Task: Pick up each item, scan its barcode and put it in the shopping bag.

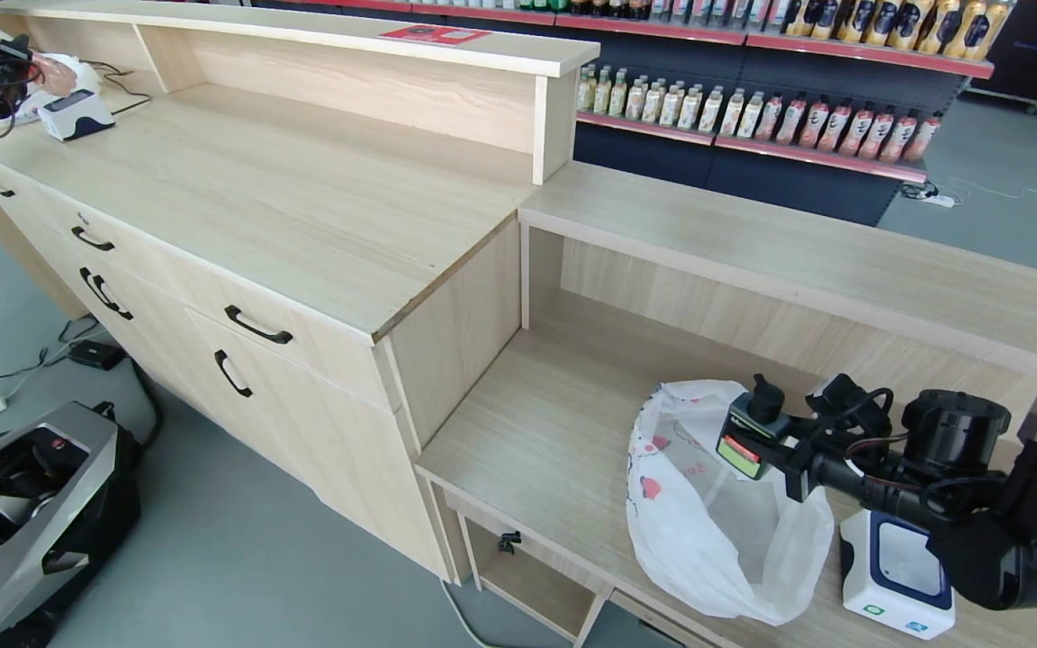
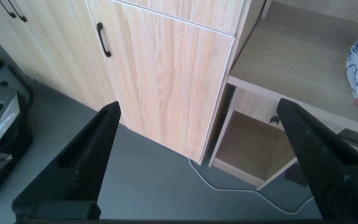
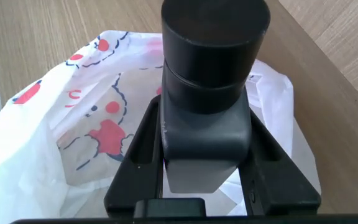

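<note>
Holding: my right gripper (image 1: 766,436) is pinched on a dark item (image 3: 215,56) with a black cap and a green-and-red label, one finger at each side.
Item position: over the open mouth of the shopping bag (image 1: 698,531); I cannot tell whether it touches the plastic.
Shopping bag: white with red and blue prints, slumped on the lower counter (image 1: 554,423) near its front edge.
Scanner (image 1: 897,576): white and blue box just beside the bag at the same front edge, under my right arm.
Left gripper (image 2: 199,112): fingers spread wide, nothing between them, above the floor before a cabinet door (image 2: 166,68).
Surroundings: upper counter (image 1: 284,207) with a second scanner (image 1: 76,114) at its far left corner; shelves of bottles (image 1: 752,112) behind.
</note>
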Available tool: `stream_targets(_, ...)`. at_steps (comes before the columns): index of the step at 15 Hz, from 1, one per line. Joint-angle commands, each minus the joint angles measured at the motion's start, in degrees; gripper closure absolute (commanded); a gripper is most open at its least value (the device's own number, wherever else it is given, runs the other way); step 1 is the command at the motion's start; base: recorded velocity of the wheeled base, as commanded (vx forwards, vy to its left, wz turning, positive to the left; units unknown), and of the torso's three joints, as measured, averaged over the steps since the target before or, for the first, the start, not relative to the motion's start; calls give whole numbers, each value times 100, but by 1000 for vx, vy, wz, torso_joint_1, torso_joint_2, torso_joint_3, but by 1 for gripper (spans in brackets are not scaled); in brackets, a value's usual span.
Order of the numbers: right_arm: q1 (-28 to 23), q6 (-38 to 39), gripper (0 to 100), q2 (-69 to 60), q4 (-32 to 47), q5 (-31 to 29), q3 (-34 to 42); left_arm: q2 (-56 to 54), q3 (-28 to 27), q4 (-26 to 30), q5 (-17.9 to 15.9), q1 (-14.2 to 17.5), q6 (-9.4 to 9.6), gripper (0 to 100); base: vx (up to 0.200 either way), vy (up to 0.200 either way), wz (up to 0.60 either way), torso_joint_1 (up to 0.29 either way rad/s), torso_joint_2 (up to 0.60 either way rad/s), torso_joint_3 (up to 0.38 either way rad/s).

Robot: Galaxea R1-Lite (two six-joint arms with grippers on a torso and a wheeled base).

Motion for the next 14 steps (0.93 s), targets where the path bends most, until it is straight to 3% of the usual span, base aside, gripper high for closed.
stream_targets(1, -20, -3, 100, 415, -94, 3, -47, -2, 0, -2, 5, 5, -2, 0, 0, 0, 0, 0, 0, 0)
stream_targets(5, -64, 6, 100, 837, -507, -6, -231, -2, 0, -2, 5, 5, -2, 0, 0, 0, 0, 0, 0, 0)
stream_targets(14, 68, 181, 100, 1373, -534, 56, -882, -2, 0, -2, -4, 5, -2, 0, 0, 0, 0, 0, 0, 0)
